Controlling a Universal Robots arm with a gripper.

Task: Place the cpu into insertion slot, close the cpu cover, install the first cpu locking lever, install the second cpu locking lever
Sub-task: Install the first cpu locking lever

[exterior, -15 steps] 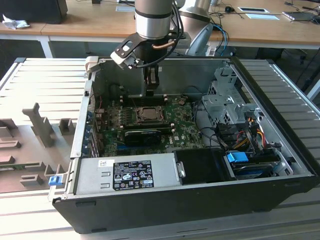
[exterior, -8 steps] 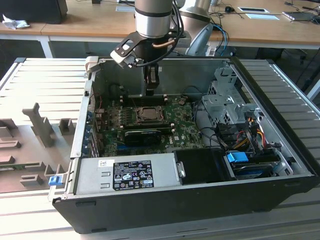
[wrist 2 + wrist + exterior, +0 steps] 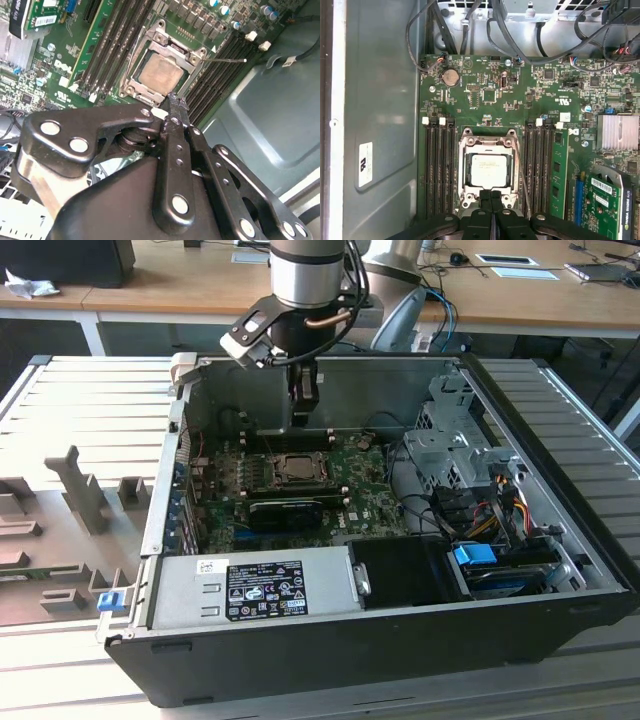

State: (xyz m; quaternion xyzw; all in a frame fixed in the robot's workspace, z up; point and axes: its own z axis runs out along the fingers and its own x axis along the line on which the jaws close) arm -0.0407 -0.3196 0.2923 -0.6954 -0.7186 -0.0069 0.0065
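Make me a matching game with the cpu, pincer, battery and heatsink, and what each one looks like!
Things:
1 cpu
2 pincer
3 battery
4 heatsink

Looks:
A round and silver
B black, shut
C ribbed silver block
D flat pale square

Pairs: 1-D, 2-B, 3-A, 4-C

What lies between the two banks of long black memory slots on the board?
In the first wrist view, the insertion slot, with the cpu seated in it and the cpu cover lying around it; the gripper hangs over its edge.
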